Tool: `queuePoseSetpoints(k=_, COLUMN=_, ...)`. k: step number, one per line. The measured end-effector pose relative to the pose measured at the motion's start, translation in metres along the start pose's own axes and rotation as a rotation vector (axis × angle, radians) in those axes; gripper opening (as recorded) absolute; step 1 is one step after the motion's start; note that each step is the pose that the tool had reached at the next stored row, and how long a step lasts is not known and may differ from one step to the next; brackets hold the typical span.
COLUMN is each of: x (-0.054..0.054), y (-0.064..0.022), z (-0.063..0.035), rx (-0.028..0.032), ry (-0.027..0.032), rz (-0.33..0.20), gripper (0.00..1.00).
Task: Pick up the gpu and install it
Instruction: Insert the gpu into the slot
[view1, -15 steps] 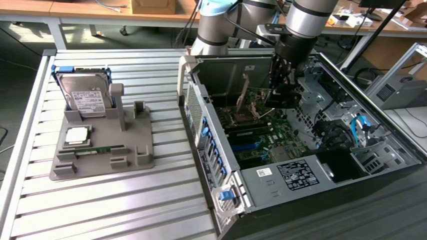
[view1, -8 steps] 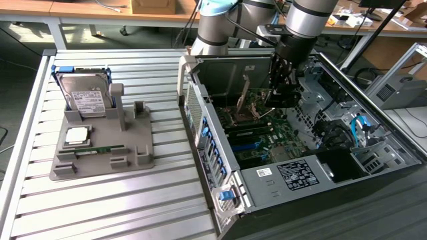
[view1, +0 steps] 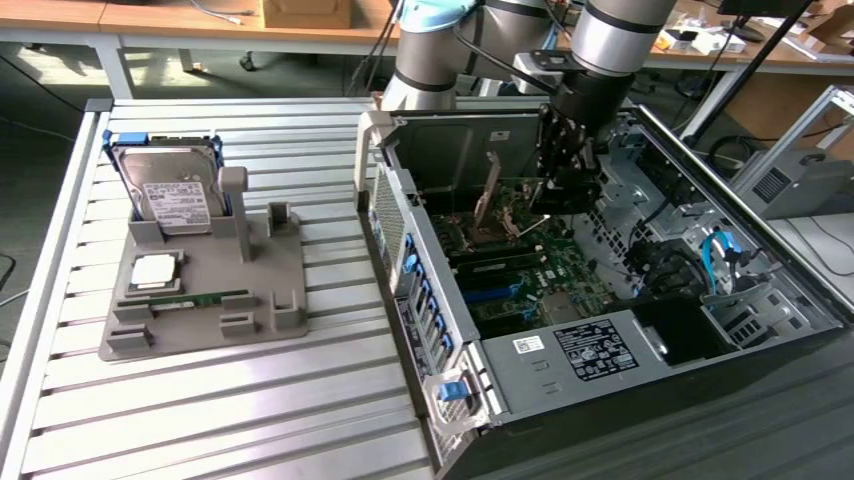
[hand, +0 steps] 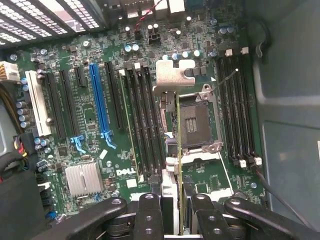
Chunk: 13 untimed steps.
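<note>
Gpu (hand: 172, 76) clamped edge-on inside tool (hand: 178, 215).

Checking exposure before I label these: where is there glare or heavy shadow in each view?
Exterior view: glare streaks on the ribbed table; the computer case interior sits in shadow. Wrist view: motherboard evenly lit, gpu bracket shines.

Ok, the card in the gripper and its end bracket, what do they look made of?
The gpu, seen edge-on, looks like circuit-board laminate: a thin greenish-yellow edge. Its bracket looks like bare sheet metal, probably steel: matte silvery, flat, with a cut notch.
</note>
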<state>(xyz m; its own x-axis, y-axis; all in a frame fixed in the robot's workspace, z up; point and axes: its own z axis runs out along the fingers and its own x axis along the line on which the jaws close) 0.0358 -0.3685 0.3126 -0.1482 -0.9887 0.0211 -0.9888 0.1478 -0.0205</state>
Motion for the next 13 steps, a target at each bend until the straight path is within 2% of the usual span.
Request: queuePoseSetpoints(k=13, x=0.0000, y=0.0000, z=0.0000, rx=0.0021, ry=-0.0021, rz=-0.102, gripper=0.27)
